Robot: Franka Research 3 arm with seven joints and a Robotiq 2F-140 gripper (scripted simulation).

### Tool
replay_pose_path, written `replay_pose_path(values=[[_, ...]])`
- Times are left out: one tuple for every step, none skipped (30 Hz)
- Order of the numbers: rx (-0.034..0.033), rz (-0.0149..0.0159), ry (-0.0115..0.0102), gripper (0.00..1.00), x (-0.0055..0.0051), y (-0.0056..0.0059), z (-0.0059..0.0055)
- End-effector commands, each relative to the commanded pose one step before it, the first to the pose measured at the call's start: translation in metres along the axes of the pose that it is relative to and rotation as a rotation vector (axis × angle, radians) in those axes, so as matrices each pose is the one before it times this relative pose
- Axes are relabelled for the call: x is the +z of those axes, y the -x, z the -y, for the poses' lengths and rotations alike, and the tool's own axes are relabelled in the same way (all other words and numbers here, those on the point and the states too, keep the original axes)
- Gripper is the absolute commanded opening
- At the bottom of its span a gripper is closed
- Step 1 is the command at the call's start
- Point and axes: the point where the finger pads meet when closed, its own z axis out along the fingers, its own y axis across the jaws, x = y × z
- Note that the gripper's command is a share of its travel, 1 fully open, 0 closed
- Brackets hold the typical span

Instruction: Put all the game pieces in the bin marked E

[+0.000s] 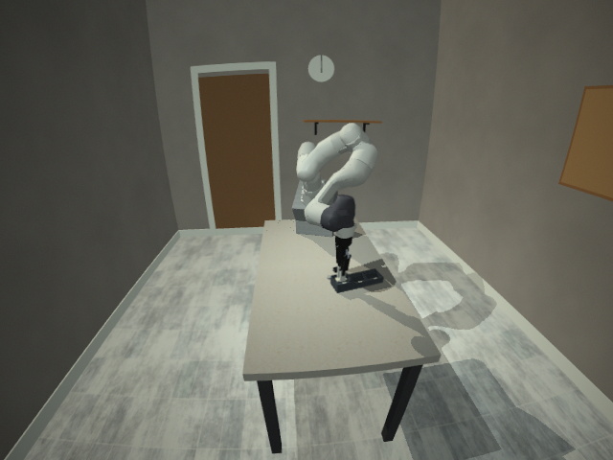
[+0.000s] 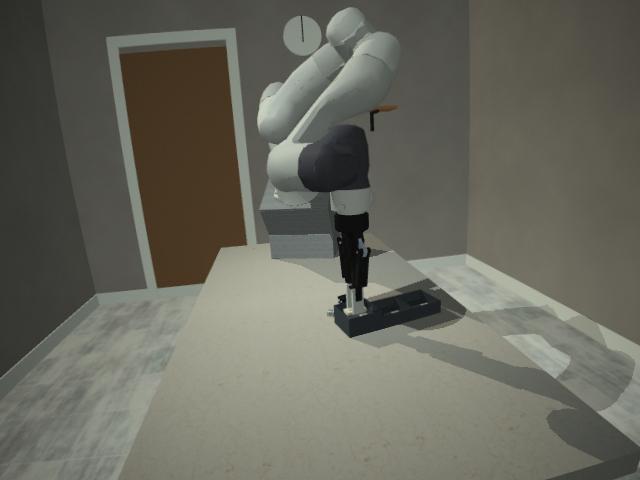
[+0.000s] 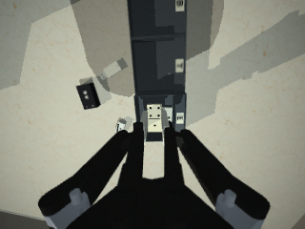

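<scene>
My gripper [image 1: 341, 278] [image 2: 355, 308] [image 3: 154, 117] points down into the near end bin marked E [image 2: 352, 326] [image 3: 180, 106]. It is shut on a cream domino [image 3: 153, 112] with black pips, its pipped face toward the wrist camera. Another pale piece [image 3: 169, 114] is in bin E, partly hidden by the right finger. In the wrist view, a small white piece [image 3: 121, 125] with dark marks lies on the table just left of bin E. It also shows beside the bin in the exterior view [image 2: 329, 312]. How deep the domino sits in the bin is unclear.
Two more dark bins [image 3: 157, 65] [image 3: 154, 16] adjoin bin E in a row. Left of them in the wrist view lie a black block [image 3: 88, 95] with pale spots and a pale stick-like item [image 3: 113, 69] with a grey end. The table's right edge is beyond the far bin.
</scene>
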Motion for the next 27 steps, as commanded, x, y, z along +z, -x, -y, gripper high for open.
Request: replay_pose_path(values=[[-0.0125,0.00132,0.00717,0.13,0.00143,0.00008,-0.00371],[0.0,0.0,0.0,0.13,0.0,-0.00007,-0.00018],[0.0,0.0,0.0,0.13,0.0,-0.00007,-0.00013],[0.0,0.0,0.0,0.13,0.0,-0.00007,-0.00008],[0.0,0.0,0.0,0.13,0.0,-0.00007,-0.00004],[0.0,0.0,0.0,0.13,0.0,-0.00007,-0.00001],[0.0,0.0,0.0,0.13,0.0,-0.00007,0.00001],[0.0,0.0,0.0,0.13,0.0,-0.00006,0.00002],[0.0,0.0,0.0,0.13,0.0,-0.00006,0.00003],[0.0,0.0,0.0,0.13,0.0,-0.00006,0.00004],[0.0,0.0,0.0,0.13,0.0,-0.00006,0.00004],[0.0,0.0,0.0,0.19,0.0,0.0,0.0],[0.0,0.0,0.0,0.19,0.0,0.0,0.0],[0.0,0.0,0.0,0.19,0.0,0.0,0.0],[0.0,0.0,0.0,0.19,0.0,0.0,0.0],[0.0,0.0,0.0,0.19,0.0,0.0,0.0],[0.0,0.0,0.0,0.19,0.0,0.0,0.0],[0.0,0.0,0.0,0.19,0.0,0.0,0.0],[0.0,0.0,0.0,0.19,0.0,0.0,0.0],[0.0,0.0,0.0,0.19,0.0,0.0,0.0],[0.0,0.0,0.0,0.19,0.0,0.0,0.0],[0.0,0.0,0.0,0.19,0.0,0.0,0.0],[0.0,0.0,0.0,0.19,0.0,0.0,0.0],[0.0,0.0,0.0,0.19,0.0,0.0,0.0],[0.0,0.0,0.0,0.19,0.0,0.0,0.0],[0.0,0.0,0.0,0.19,0.0,0.0,0.0],[0.0,0.0,0.0,0.19,0.0,0.0,0.0]])
